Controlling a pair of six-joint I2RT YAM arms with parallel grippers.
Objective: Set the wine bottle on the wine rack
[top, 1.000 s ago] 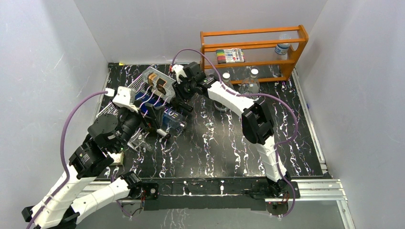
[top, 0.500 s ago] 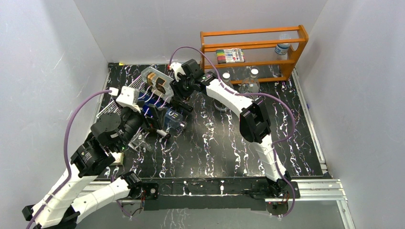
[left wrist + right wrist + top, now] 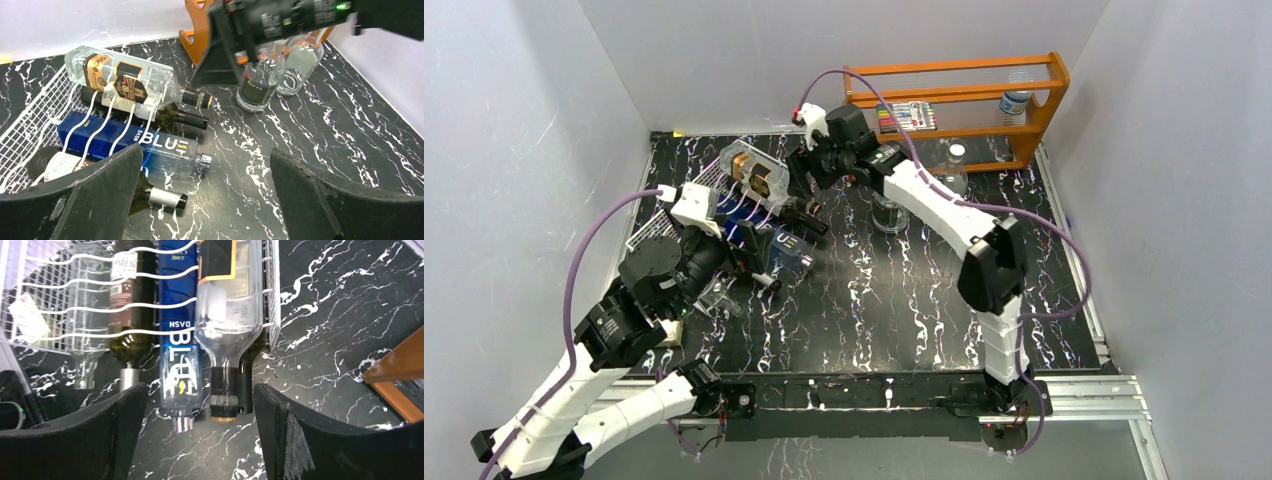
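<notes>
The wine rack point(image 3: 646, 232), a white wire grid with wavy tiers, is standing on a black surface point(image 3: 874, 300) veined with white. The wine bottle point(image 3: 120, 82), clear glass with a brown and gold label, is lying on the rack's top tier, its capped neck sticking out past the rack's open edge. Lower in the rack, a dark bottle point(image 3: 172, 116), a blue bottle point(image 3: 150, 146) and a dark green bottle point(image 3: 159, 197) with a silver cap are lying with their necks also jutting past that edge.

The right gripper point(image 3: 199, 387) is hovering just off the rack's open edge, above the bottle necks, its jaws spread wide and holding nothing. The left gripper point(image 3: 205, 152) is hanging near the same edge, by the lower bottles, its jaws likewise wide apart and empty.

Out from the necks, away from the rack, a broad stretch of surface is showing. Farther from the rack, a labelled bottle point(image 3: 260, 82) and a clear round bottle point(image 3: 300, 67) are standing upright, close together, in front of an orange wooden shelf point(image 3: 954, 100). Plain white walls point(image 3: 524, 120) are closing in the surface, one running close beside the rack.
</notes>
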